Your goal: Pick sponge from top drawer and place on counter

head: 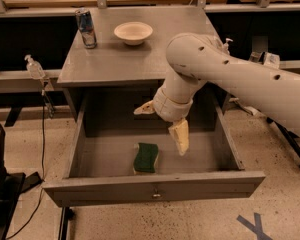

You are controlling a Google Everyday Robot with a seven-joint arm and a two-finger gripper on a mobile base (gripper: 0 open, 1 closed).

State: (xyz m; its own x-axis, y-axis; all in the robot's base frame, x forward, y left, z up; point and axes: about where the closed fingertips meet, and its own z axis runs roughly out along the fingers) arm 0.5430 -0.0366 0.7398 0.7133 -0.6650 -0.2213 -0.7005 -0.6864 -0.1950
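Though splayed, pincer [159,132] near rectangular sponge [146,157]

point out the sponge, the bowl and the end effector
dark green rectangular sponge [146,157], camera view, scouring top
cream round bowl [133,40], camera view, front wall
cream two-finger end effector [159,132], camera view, midway between fingertips, above grey metal drawer [115,191]

Claw [159,130] over top drawer [152,186]. Sponge [146,157] in drawer, just left of claw. Bowl [133,32], can [86,28] on surface [135,64] behind.

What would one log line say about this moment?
claw: open, over top drawer | sponge: on drawer floor, ungrasped | counter: no sponge yet
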